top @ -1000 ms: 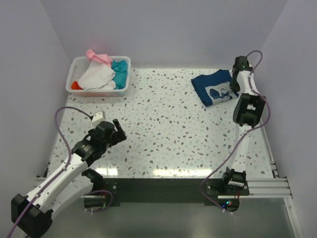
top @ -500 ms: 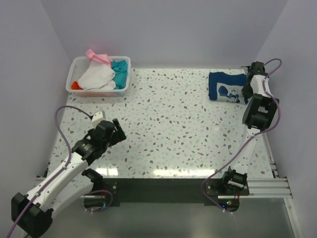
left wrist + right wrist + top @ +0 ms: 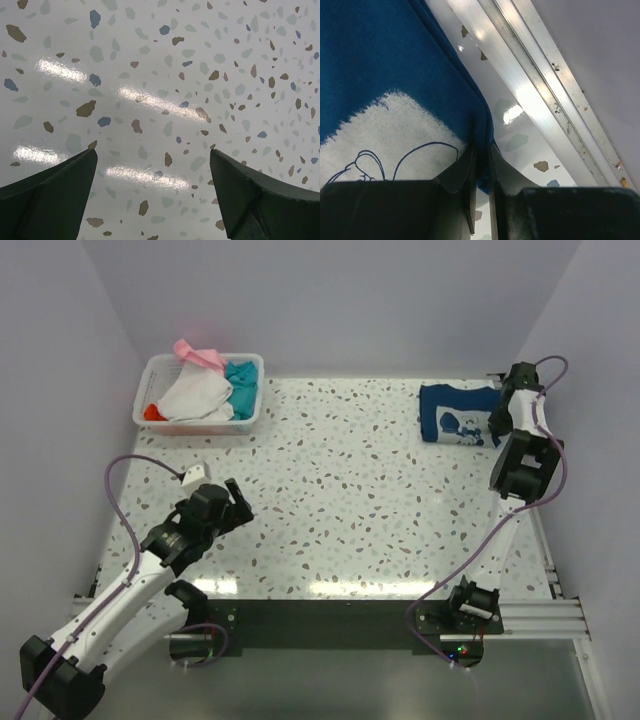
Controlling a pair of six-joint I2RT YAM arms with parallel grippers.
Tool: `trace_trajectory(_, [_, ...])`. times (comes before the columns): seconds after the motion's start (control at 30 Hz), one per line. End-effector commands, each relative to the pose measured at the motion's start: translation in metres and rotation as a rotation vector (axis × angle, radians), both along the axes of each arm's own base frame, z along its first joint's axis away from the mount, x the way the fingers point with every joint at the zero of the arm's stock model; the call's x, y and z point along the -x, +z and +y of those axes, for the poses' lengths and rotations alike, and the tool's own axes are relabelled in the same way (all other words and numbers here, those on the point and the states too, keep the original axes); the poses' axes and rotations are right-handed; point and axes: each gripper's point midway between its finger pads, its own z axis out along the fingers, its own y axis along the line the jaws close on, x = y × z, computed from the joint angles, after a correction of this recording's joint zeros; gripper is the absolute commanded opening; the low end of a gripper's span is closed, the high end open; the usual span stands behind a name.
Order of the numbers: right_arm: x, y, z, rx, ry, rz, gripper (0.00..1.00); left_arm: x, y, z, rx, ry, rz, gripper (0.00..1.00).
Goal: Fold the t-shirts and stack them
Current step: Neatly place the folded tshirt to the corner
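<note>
The navy t-shirt (image 3: 458,427) looks light and limp; the right end effector (image 3: 481,146) is starting to open at its folded edge. The left end effector (image 3: 153,152) gapes empty.

The navy-blue cloth tee (image 3: 458,415) is showing a white cartoon print against the white bench (image 3: 340,475) speckled brown, grey and blue.

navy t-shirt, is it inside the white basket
No, the navy t-shirt lies folded on the table at the far right, while the white basket sits at the far left.
</note>
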Motion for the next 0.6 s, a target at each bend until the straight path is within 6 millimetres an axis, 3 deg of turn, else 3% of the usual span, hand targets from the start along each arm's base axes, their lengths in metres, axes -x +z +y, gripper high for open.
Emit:
trace_trajectory(0.0, [-0.026, 0.009, 0.006, -0.022, 0.078, -0.084, 0.14, -0.005, 0.018, 0.000, 0.024, 0.026, -0.042, 1.00])
trace_trajectory(0.07, [-0.025, 0.008, 0.006, -0.020, 0.080, -0.080, 0.21, -0.005, 0.020, -0.001, 0.031, 0.027, -0.046, 1.00])
trace_trajectory(0.17, [-0.023, 0.009, 0.007, -0.029, 0.077, -0.076, 0.54, -0.005, 0.022, -0.001, 0.032, 0.024, -0.050, 1.00])
trace_trajectory(0.23, [-0.016, 0.008, 0.007, -0.026, 0.052, -0.059, 0.69, -0.005, 0.022, -0.001, 0.030, 0.020, -0.046, 1.00])
trace_trajectory(0.27, [-0.016, 0.010, 0.007, -0.025, 0.041, -0.066, 0.96, -0.005, 0.023, -0.001, 0.030, 0.018, -0.047, 1.00])
trace_trajectory(0.3, [-0.007, -0.001, 0.010, -0.035, 0.034, -0.044, 0.99, -0.004, 0.023, -0.001, 0.029, 0.017, -0.047, 1.00])
trace_trajectory(0.37, [-0.012, 0.016, 0.008, -0.016, 0.014, -0.111, 0.99, -0.005, 0.025, -0.002, 0.037, 0.013, -0.054, 1.00])
trace_trajectory(0.4, [-0.003, 0.007, 0.009, -0.018, 0.001, -0.093, 0.99, -0.006, 0.026, -0.003, 0.041, 0.010, -0.063, 1.00])
trace_trajectory(0.43, [-0.005, 0.011, 0.006, 0.001, -0.021, -0.127, 0.99, -0.005, 0.025, -0.003, 0.040, 0.008, -0.061, 1.00])
trace_trajectory(0.47, [-0.005, 0.033, 0.002, 0.030, -0.061, -0.181, 0.99, -0.005, 0.025, -0.004, 0.041, 0.003, -0.061, 1.00])
trace_trajectory(0.5, [0.010, 0.021, 0.002, 0.042, -0.088, -0.159, 0.99, -0.005, 0.025, -0.004, 0.039, 0.002, -0.058, 1.00])
trace_trajectory(0.53, [0.011, 0.028, 0.002, 0.047, -0.099, -0.190, 0.99, -0.005, 0.025, -0.004, 0.041, 0.000, -0.058, 1.00])
trace_trajectory(0.57, [0.003, 0.060, -0.001, 0.076, -0.112, -0.292, 0.99, -0.005, 0.024, -0.005, 0.042, -0.002, -0.056, 1.00])
